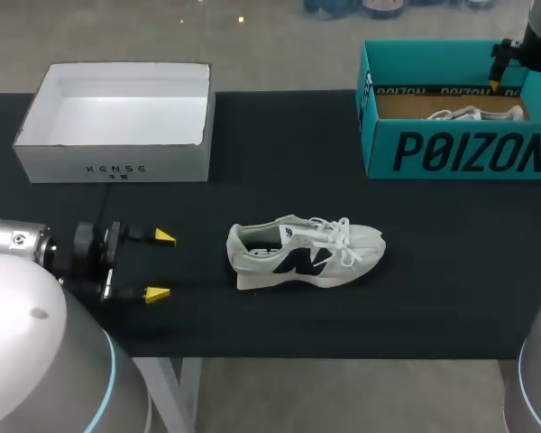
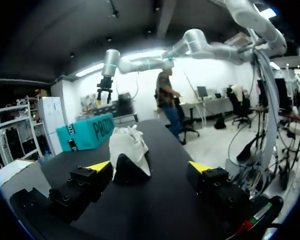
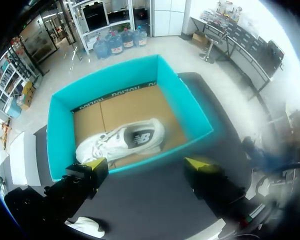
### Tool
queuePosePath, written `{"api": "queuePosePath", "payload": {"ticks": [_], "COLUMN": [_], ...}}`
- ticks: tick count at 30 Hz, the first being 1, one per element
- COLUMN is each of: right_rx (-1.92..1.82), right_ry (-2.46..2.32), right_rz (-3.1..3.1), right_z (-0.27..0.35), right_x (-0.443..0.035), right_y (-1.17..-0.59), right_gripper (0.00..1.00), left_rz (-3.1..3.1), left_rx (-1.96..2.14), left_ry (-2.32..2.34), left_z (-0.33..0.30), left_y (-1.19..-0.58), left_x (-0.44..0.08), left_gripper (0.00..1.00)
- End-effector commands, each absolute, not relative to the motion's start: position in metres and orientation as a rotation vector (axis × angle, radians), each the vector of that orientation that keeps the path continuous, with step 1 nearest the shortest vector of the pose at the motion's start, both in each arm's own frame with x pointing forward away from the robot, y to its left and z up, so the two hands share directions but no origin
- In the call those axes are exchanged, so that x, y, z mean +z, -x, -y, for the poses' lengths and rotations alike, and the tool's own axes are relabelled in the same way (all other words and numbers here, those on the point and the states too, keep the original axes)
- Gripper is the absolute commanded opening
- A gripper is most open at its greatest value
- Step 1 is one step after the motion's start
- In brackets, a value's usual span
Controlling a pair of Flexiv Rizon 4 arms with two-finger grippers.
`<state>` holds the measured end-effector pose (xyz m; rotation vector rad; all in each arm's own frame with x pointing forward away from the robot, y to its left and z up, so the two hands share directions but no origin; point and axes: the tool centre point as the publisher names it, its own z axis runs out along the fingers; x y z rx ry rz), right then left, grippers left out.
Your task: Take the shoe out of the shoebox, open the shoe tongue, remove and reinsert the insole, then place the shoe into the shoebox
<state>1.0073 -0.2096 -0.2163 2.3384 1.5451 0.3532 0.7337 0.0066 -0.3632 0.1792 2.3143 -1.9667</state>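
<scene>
Found left gripper point(image 1: 160, 265) low over the black table point(image 1: 252, 316) at its left side, fingers spread wide on nothing. Saw an open white box point(image 1: 117, 162) behind it. Spotted the shoe point(image 1: 302, 255) mid-table, upright on its sole, heel toward that gripper. Noted the teal shoebox point(image 1: 460, 153) at far right with a second shoe point(image 1: 473, 114) lying inside. Caught the right gripper point(image 3: 148, 164) above the box, fingers apart, empty.

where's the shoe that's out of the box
In the head view, the loose shoe lies mid-table, right of the open left tool; the teal shoebox stands beyond, far right.
</scene>
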Motion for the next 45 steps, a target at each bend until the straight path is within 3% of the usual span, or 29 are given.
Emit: {"api": "queuePosePath", "payload": {"ticks": [1, 45], "right_rx": [0.353, 0.353], "right_ry": [-2.338, -2.338], "right_rz": [-1.543, -1.543], "right_z": [0.209, 0.209], "right_x": [-0.217, -0.217], "right_y": [-1.008, -1.008], "right_gripper": [1.00, 1.00], "left_rz": [-2.255, -2.399], "left_rx": [-2.146, -1.941], "left_ry": [0.291, 0.016], "left_z": [0.002, 0.071], "left_y": [-0.734, -0.782], "left_x": [-0.376, -0.420], "left_gripper": [1.00, 1.00]}}
